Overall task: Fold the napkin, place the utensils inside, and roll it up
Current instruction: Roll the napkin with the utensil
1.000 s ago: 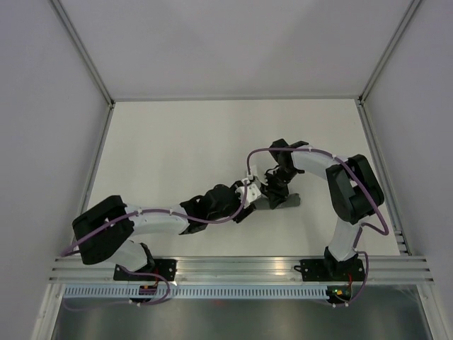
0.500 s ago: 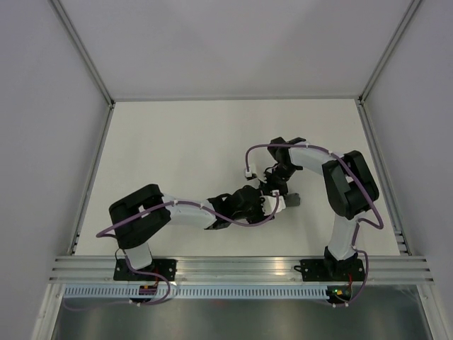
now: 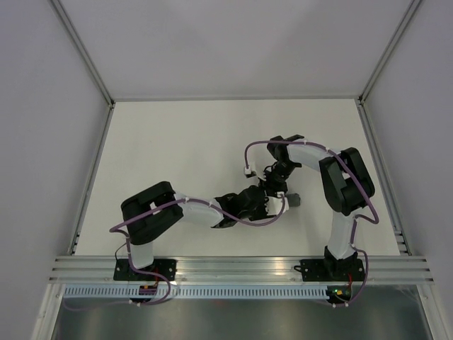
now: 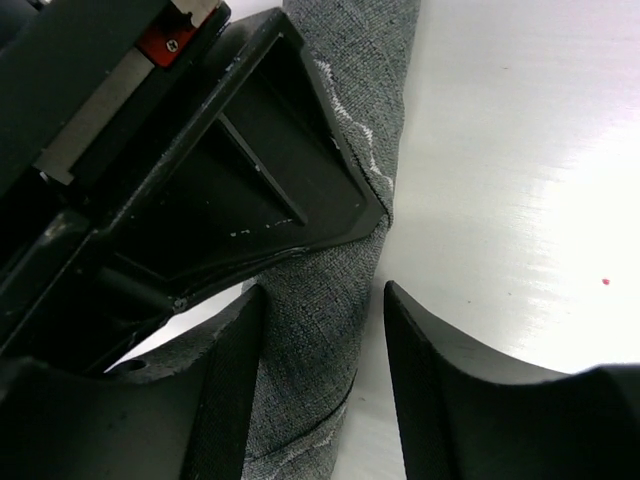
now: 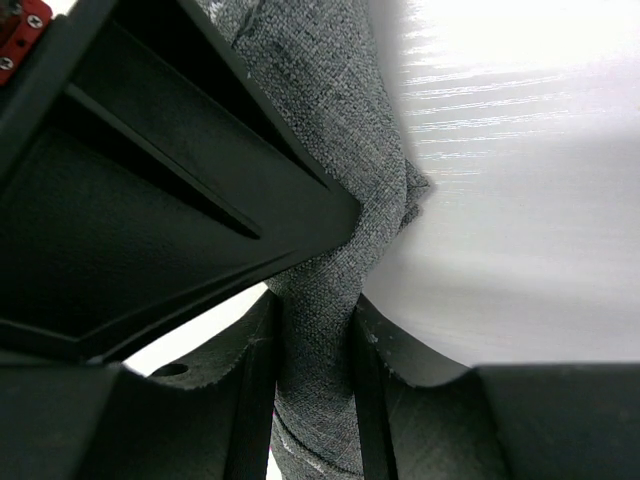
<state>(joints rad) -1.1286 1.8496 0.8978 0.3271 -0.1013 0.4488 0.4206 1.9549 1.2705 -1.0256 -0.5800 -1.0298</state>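
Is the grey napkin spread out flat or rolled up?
Rolled up, it seems. Both wrist views show the napkin as a narrow grey bundle, not a flat sheet.

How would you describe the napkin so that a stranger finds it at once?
On the white table, look right of centre, in the nearer half. The napkin is the narrow roll pinched by the right tool, with the left tool astride it. Alone there, it is woven dark grey cloth, not black plastic.

Both arms angled inward, wrists close together; left gripper [image 4: 320, 340] partly spread, right gripper [image 5: 312, 340] clamped tight.
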